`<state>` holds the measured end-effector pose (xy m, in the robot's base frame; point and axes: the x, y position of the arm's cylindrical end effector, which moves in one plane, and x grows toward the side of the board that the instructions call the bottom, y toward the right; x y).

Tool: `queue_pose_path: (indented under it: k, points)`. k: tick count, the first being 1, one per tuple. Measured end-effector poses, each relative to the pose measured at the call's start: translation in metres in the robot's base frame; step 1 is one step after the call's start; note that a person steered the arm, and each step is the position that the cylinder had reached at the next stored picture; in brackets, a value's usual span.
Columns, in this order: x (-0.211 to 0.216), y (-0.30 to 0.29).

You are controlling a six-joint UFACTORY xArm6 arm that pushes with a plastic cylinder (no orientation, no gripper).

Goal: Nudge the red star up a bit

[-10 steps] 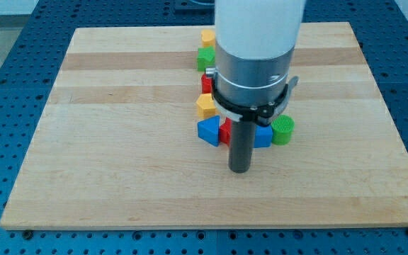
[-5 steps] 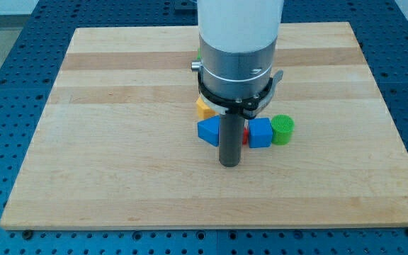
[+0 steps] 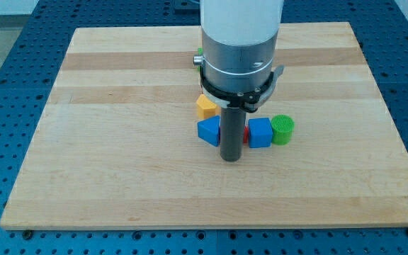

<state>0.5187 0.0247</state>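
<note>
A dark rod stands on a wooden desk [image 3: 119, 142]. My tip [image 3: 231, 160] rests just below the red star [image 3: 245, 134] (mostly hidden behind the rod), wedged between two blue blocks [image 3: 209, 131] [image 3: 260, 132]. There is no gripper, so nothing clamps; the star lies upward from the tip.

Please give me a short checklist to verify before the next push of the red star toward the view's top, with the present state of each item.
1. My tip below the red star: ok, slightly to its left.
2. Tip touching the star: cannot tell, rod hides it.
3. Star's shape and pose: cannot tell, only a sliver shows.
4. Neighbours apart: not ok, blue triangular block and blue cube flank it closely.
5. Path upward free: cannot tell, arm hides it; orange block is nearby.
</note>
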Motion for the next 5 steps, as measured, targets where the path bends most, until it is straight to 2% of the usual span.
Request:
queue_pose_path:
  k: [2,3,4,5]
  points:
    - [0.015,0.007]
    - [0.050,0.033]
    - [0.045,0.100]
    - [0.038,0.128]
